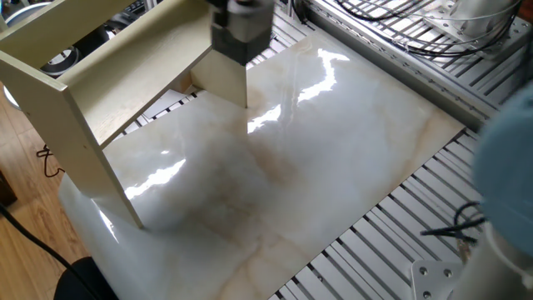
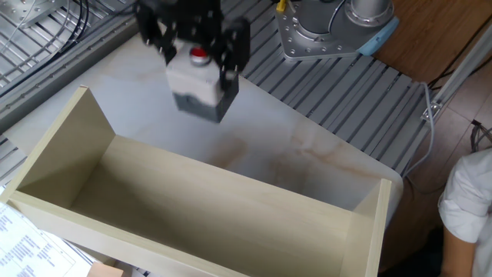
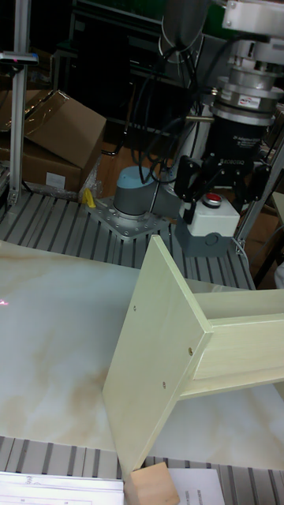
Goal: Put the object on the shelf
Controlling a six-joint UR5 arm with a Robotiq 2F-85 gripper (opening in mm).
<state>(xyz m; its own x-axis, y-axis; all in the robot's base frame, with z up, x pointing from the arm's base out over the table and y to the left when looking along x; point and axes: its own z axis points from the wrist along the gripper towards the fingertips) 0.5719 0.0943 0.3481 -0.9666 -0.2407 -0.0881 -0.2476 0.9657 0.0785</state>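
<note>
The object (image 2: 194, 86), a grey box with a light top and a red button, hangs in the air above the marble tabletop, close to the shelf's back edge. My gripper (image 2: 197, 55) is shut on it, one black finger on each side. In the tall fixed view the object (image 3: 207, 229) sits between the fingers of the gripper (image 3: 219, 193), behind the shelf's upright side panel (image 3: 156, 347). In one fixed view the blurred object (image 1: 241, 32) is over the right end of the cream shelf (image 1: 125, 79). The shelf (image 2: 207, 208) stands with nothing on its boards.
The marble slab (image 1: 333, 167) lies on a slatted metal table (image 2: 338, 100). The robot base (image 2: 327, 35) stands at the back. Cables (image 1: 416, 21), cardboard boxes (image 3: 55, 134), a wooden block (image 3: 154, 483) and a person's arm (image 2: 469, 200) border the area. A blurred blue arm part (image 1: 508, 175) fills one fixed view's right edge.
</note>
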